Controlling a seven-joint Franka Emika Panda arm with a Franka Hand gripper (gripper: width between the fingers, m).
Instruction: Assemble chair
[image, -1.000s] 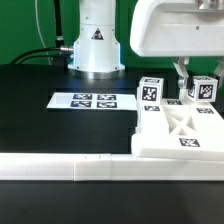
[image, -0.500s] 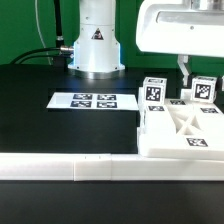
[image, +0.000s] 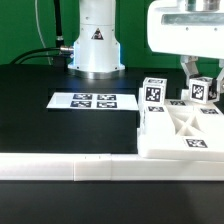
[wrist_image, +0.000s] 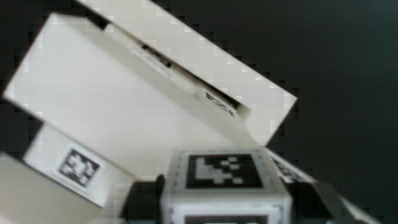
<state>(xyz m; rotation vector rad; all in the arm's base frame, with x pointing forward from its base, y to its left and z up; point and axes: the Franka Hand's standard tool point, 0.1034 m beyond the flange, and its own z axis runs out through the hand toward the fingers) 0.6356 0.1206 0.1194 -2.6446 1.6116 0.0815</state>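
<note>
The chair's X-braced white panel (image: 180, 128) lies on the black table at the exterior view's right, and its slotted edge shows in the wrist view (wrist_image: 151, 85). A white tagged block (image: 152, 92) stands behind the panel. A second white tagged block (image: 203, 89) stands further right. My gripper (image: 201, 76) is down over this second block. In the wrist view the block (wrist_image: 228, 180) sits between the dark fingers (wrist_image: 150, 195), which lie against its two sides. The block still rests low by the panel.
The marker board (image: 90, 101) lies flat on the table in front of the arm's white base (image: 97, 45). A long white border rail (image: 70, 166) runs along the near side. Black cables lie at the back left.
The gripper has moved slightly toward the exterior view's right and still stands over the right-hand tagged block. The block has turned and the panel has shifted slightly right.
</note>
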